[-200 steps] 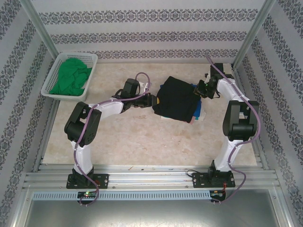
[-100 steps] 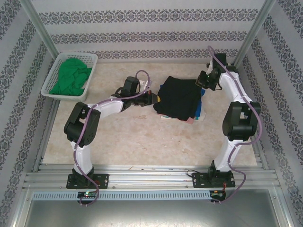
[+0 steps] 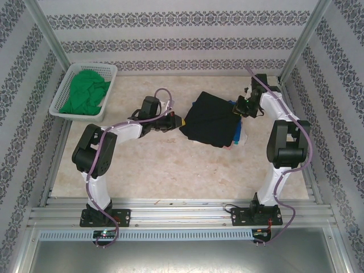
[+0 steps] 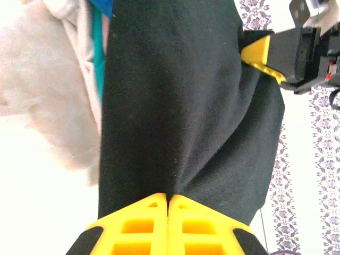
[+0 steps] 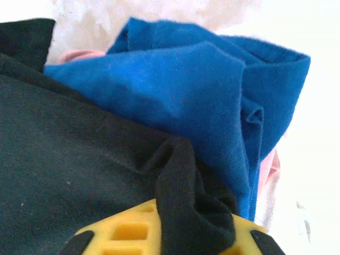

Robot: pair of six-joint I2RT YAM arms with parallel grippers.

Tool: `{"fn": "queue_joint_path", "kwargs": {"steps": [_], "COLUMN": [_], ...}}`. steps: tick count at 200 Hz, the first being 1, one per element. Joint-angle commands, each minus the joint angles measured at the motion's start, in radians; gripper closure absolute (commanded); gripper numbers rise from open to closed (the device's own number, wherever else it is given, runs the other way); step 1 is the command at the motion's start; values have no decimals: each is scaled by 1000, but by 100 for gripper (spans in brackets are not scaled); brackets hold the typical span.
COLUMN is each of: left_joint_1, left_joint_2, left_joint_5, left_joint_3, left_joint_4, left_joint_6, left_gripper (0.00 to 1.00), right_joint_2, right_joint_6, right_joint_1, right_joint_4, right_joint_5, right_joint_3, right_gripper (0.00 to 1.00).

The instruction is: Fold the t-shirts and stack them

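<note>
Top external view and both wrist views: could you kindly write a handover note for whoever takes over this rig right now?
Left gripper: shut on the left edge of the large black cloth t-shirt.
Right gripper: shut on its right edge.
Things: the black shirt is over the blue cloth t-shirt and pink cloth t-shirt, right of table centre. The green cloth t-shirt is bunched in the white plastic lattice basket, far left.
Under way: black is still held up over the stack.
Left: finish black, then fold and stack green.

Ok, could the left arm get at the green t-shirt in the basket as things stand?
Probably not yet: its jaws are shut on the black t-shirt. Otherwise the way looks free: the green t-shirt lies uncovered in the basket, with bare table between.
</note>
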Motion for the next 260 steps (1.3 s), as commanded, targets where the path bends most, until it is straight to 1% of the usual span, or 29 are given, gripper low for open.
{"fn": "queue_joint_path", "kwargs": {"steps": [1,16,23,47,74,91,106,116,127,148,164,180,207,219,233,244,260], "left_joint_1": [10,12,11,15,20,20,21,21,22,21,20,20,15,10,1,-10,-22], "left_joint_2": [2,17,21,32,40,43,43,38,32,26,26,28,40,44,54,66,86], "left_joint_5": [2,6,7,7,12,16,10,13,8,6,6,6,16,21,21,22,23], "left_joint_3": [11,18,20,29,40,44,47,47,46,49,48,44,46,46,54,67,85], "left_joint_4": [52,66,66,53,40,36,31,31,23,2,0,1,11,24,31,35,42], "left_joint_6": [-22,-30,-31,-24,-16,-16,-16,-16,-12,0,2,0,-10,-16,-22,-25,-30], "left_gripper": [100,100,100,100,100,97,94,90,87,82,80,79,77,75,74,73,73], "right_joint_2": [-53,-72,-79,-99,-95,-81,-52,-42,-38,-21,-16,-15,-14,-33,-45,-51,-58], "right_joint_6": [12,13,17,27,24,35,41,47,54,54,55,56,65,69,65,63,63], "right_joint_1": [11,9,8,5,4,-2,-1,-1,-1,1,3,5,7,11,16,18,19], "right_joint_4": [21,21,23,45,28,67,65,74,85,83,90,99,103,106,92,83,83], "right_joint_5": [21,22,23,33,96,50,30,20,15,8,-1,-2,-8,0,10,17,15], "right_joint_3": [-38,-65,-80,-126,-122,-115,-88,-85,-83,-70,-69,-72,-68,-68,-53,-44,-42], "right_gripper": [78,75,71,53,50,50,50,50,50,47,45,47,62,68,79,92,99]}}
